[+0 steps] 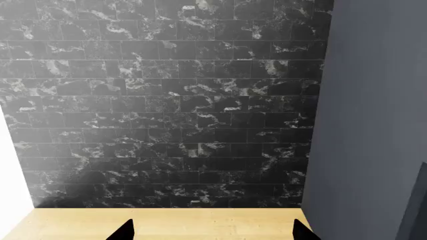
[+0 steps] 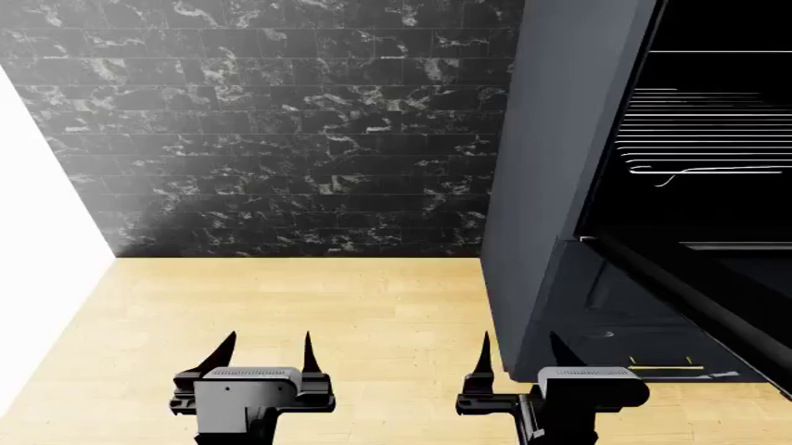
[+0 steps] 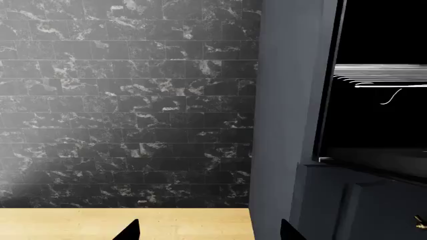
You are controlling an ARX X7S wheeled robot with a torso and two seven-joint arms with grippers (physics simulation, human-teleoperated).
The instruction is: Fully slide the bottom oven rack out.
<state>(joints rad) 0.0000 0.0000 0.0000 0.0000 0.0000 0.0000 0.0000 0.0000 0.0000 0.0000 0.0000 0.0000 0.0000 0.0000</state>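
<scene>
The oven (image 2: 544,185) is a tall dark grey cabinet on the right, with its black cavity showing. Its black door (image 2: 656,311) is dropped down. The bottom oven rack (image 2: 706,139), a grid of thin silver wires, lies inside the cavity, its front rail behind the cavity's front edge. The right wrist view also catches the rack (image 3: 387,77) beyond the oven's side (image 3: 287,125). My left gripper (image 2: 267,345) stands open and empty over the floor, left of the oven. My right gripper (image 2: 520,348) is open and empty near the oven's front left corner, well below the rack.
A black marble-tiled wall (image 2: 285,130) closes off the back. A white wall (image 2: 37,232) stands at the left. Light wooden floor (image 2: 310,306) lies between the walls and the oven. In the left wrist view, the oven's grey side (image 1: 373,125) fills one edge.
</scene>
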